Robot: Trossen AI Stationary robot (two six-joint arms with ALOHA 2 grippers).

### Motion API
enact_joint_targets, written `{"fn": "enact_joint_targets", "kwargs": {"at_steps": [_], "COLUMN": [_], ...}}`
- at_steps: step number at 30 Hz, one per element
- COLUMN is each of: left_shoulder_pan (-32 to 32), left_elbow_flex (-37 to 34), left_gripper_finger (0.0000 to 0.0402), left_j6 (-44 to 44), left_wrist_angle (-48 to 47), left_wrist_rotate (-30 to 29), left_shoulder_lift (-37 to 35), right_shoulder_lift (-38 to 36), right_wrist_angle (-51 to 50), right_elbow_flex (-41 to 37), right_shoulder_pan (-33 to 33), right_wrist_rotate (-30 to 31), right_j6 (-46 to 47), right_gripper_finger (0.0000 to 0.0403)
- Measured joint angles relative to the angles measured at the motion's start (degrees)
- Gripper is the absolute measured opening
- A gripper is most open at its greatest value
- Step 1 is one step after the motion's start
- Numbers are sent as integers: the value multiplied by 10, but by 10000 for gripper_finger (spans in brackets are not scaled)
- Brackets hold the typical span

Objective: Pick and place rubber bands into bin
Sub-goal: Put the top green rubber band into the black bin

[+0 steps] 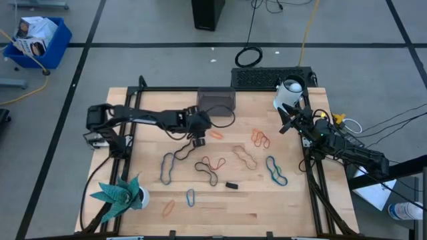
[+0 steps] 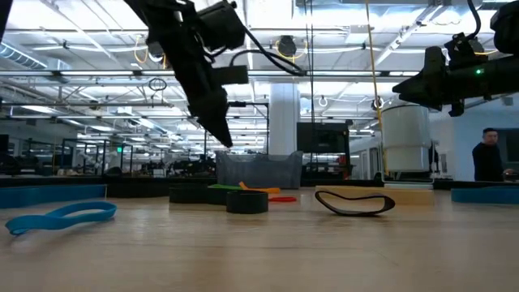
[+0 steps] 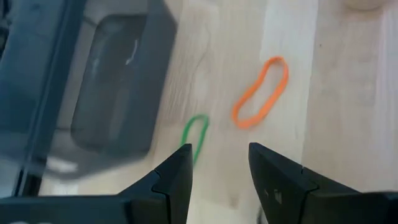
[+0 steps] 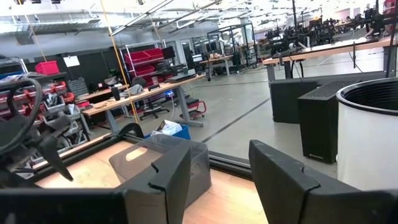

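Thin floppy rubber bands [image 1: 211, 167] in blue, teal, orange, red, black and tan lie scattered flat across the middle of the light wooden table [image 1: 153, 193], all of them outside the small dark grey translucent plastic bin [image 1: 216, 99], which sits at the table's far edge near its middle. The left gripper [image 1: 198, 141] hangs above the boards just in front of the bin, its two dark fingers [image 3: 176, 177] parted with nothing between them. Below it, the left wrist view shows a green rubber band [image 3: 196, 135] and an orange rubber band [image 3: 261, 92] lying side by side but apart on the wood, the green one nearer the bin.

The right gripper [image 1: 287, 124] is raised near the far right corner of the table, fingers [image 4: 163, 178] spread and empty, beside a white cylindrical container [image 1: 289, 93].

A small black rectangular block [image 1: 231, 185] rests among the bands, toward the near edge. A teal spiky plant in a white pot [image 1: 124, 194] stands at the near left corner. A person [image 2: 487, 156] stands in the room beyond the table.
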Motion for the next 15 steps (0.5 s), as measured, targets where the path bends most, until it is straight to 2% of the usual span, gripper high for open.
{"fn": "enact_joint_targets", "kwargs": {"at_steps": [5, 11, 15], "left_shoulder_pan": [3, 13, 15], "left_elbow_flex": [0, 0, 0], "left_gripper_finger": [165, 165, 165], "left_j6": [2, -105, -129], "left_wrist_angle": [35, 55, 54], "left_wrist_rotate": [0, -14, -31], "left_shoulder_lift": [30, 38, 40], "right_shoulder_lift": [0, 0, 0], "right_wrist_angle": [-2, -2, -3], "right_elbow_flex": [0, 0, 0], "right_shoulder_pan": [0, 0, 0], "right_wrist_rotate": [0, 0, 0], "right_j6": [0, 0, 0], "right_gripper_finger": [155, 155, 155]}}
